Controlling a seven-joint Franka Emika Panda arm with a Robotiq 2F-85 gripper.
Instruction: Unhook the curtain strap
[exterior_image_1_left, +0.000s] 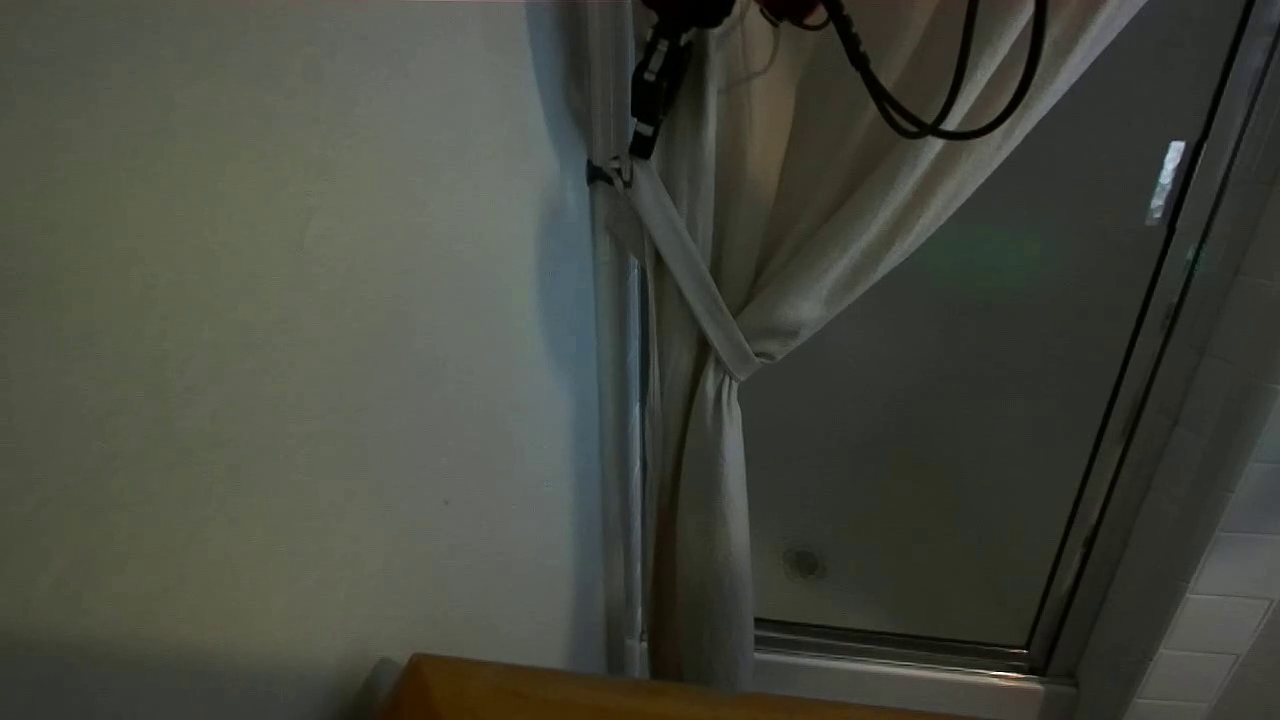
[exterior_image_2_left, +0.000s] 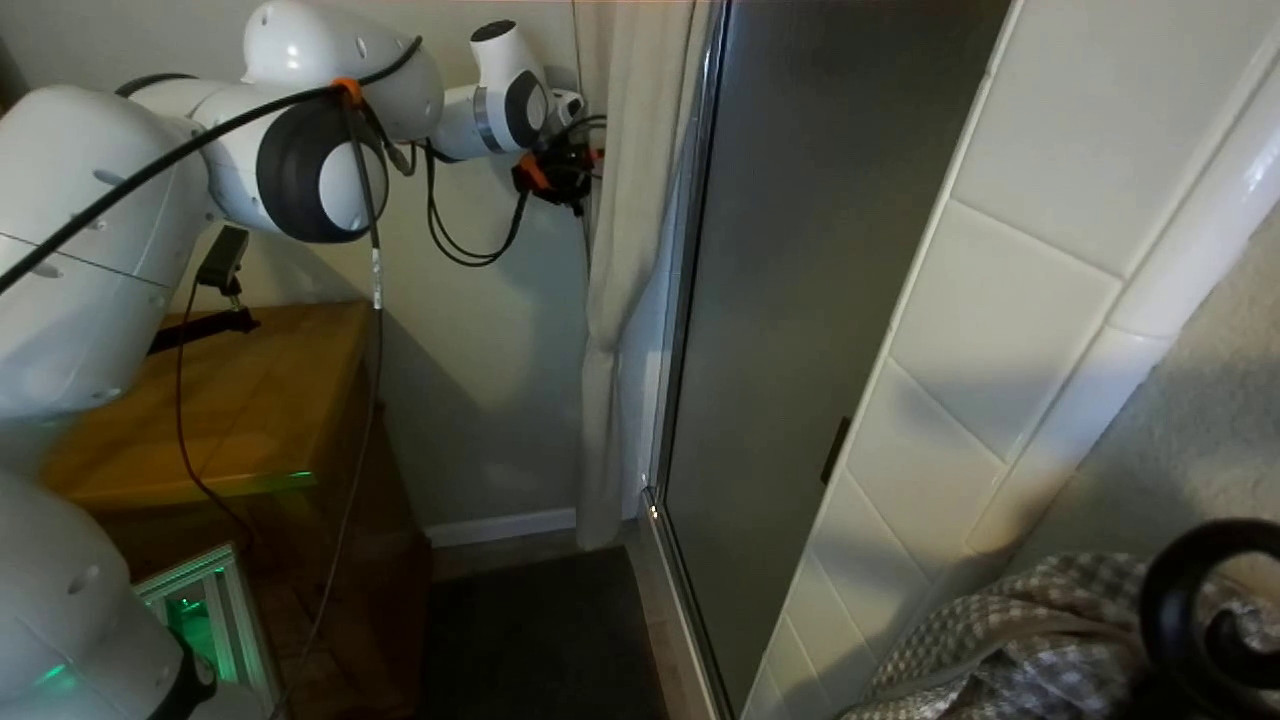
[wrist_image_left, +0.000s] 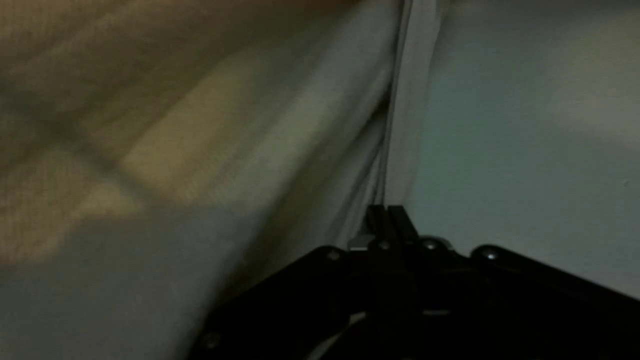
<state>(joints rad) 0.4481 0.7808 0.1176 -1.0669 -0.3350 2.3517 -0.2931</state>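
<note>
The curtain strap (exterior_image_1_left: 700, 280) is a narrow cream band. In an exterior view it slants from a dark wall hook (exterior_image_1_left: 598, 173) down around the gathered cream curtain (exterior_image_1_left: 715, 520). My gripper (exterior_image_1_left: 642, 152) points down at the strap's upper end, just right of the hook, and its tips meet the band there. In the wrist view the gripper's fingers (wrist_image_left: 386, 209) are closed together with only a thin slit between them. The strap is hidden below the fingers there, and the curtain (wrist_image_left: 225, 150) fills the left side. In an exterior view the curtain (exterior_image_2_left: 625, 200) partly hides the gripper.
A pale trim strip (exterior_image_1_left: 612, 450) and wall (exterior_image_1_left: 300, 350) lie beside the curtain. A glass shower door (exterior_image_1_left: 930, 430) stands behind it. Black cables (exterior_image_1_left: 940, 130) hang from the arm. A wooden cabinet (exterior_image_2_left: 230, 400) stands near the arm, and a dark mat (exterior_image_2_left: 530, 640) lies on the floor.
</note>
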